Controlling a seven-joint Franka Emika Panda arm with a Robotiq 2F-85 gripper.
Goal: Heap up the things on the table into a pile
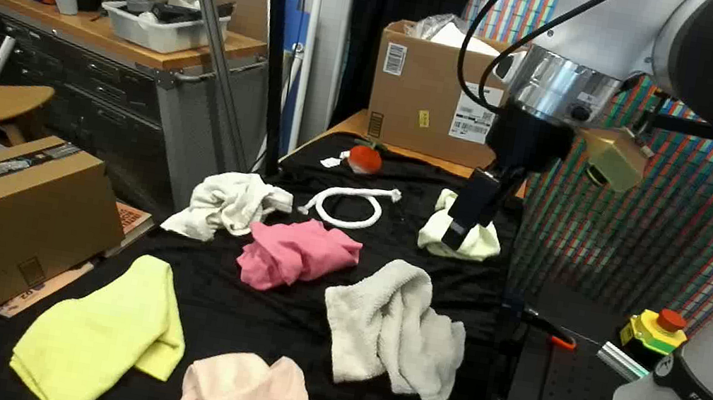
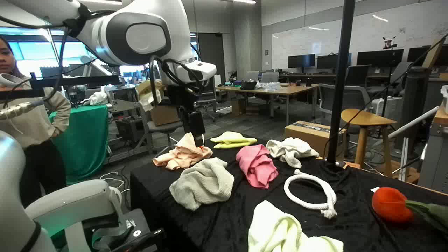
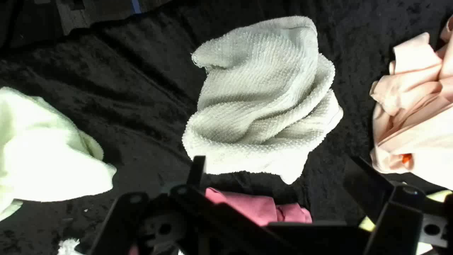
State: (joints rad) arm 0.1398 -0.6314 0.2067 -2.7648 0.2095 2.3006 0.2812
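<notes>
My gripper is open and empty, with its fingers wide apart above the table. A grey towel lies crumpled ahead of the fingers. A pink cloth shows between them, partly hidden. A peach cloth lies at the right and a pale green cloth at the left. In both exterior views the gripper hangs above the table. A yellow cloth, a white cloth, a white rope and a red plush flower lie spread apart on the black cover.
A large cardboard box stands behind the table's far end. A smaller box stands beside the table. A black pole rises at the table's edge. An emergency stop button sits near the robot base.
</notes>
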